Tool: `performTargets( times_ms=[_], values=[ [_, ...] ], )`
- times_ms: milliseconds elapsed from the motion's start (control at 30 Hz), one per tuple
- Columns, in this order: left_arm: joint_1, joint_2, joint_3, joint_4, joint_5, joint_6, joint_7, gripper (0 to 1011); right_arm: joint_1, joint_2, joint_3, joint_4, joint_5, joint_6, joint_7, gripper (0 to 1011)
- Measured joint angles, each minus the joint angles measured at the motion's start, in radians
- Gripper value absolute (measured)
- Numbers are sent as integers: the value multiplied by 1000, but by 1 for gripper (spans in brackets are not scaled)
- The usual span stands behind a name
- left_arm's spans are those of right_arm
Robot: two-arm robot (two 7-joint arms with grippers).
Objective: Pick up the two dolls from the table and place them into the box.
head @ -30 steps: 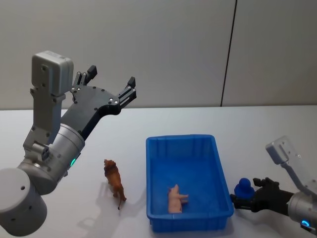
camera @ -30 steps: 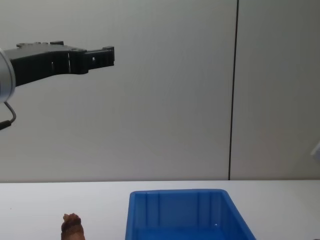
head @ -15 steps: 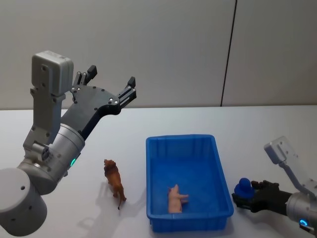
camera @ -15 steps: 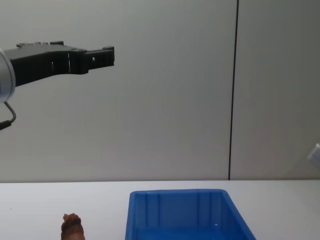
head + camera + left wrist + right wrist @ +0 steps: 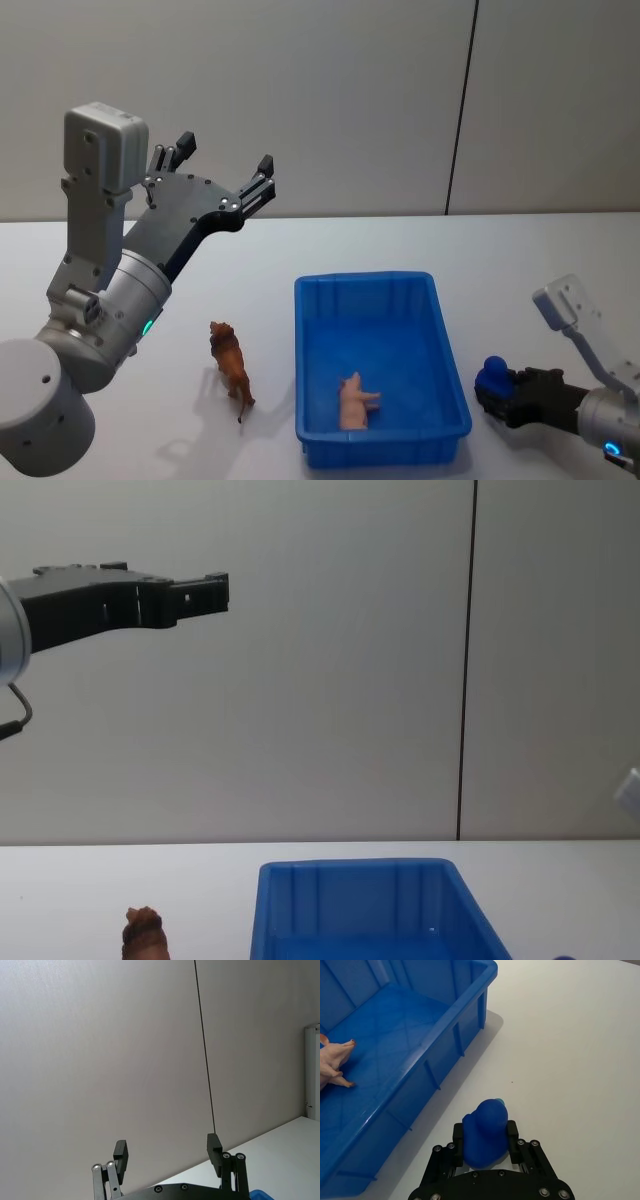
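The right gripper (image 5: 500, 392), lower right beside the box (image 5: 380, 283), clenched a blue toy (image 5: 485, 1130) that could rightly land beside the pink doll (image 5: 354, 399) inside, leaving the brown doll (image 5: 230, 368) on the table (image 5: 540, 250) left of the box, while the left gripper (image 5: 225, 155) hung open at upper left.

The chest view's bottom edge cuts off the brown doll (image 5: 143, 933) at seven o'clock, the box (image 5: 360, 898) at six.

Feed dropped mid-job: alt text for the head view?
A pink pig lies in the blue box; a brown lion stands on the white table to its left. The right claw grips a blue toy beside the box, and the left claw is raised, open.
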Motion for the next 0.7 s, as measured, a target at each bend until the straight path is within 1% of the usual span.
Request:
performTargets(
  times_ms=[300, 600, 700],
  values=[
    [0, 0, 0, 0, 0, 0, 0, 1001, -4, 4, 4, -14, 7, -19, -14, 427],
    [0, 0, 0, 0, 0, 0, 0, 1001, -5, 13, 16, -59, 21, -63, -33, 373],
    [0, 0, 0, 0, 0, 0, 0, 1001, -1, 17, 22, -85, 27, -83, -34, 352]
  ],
)
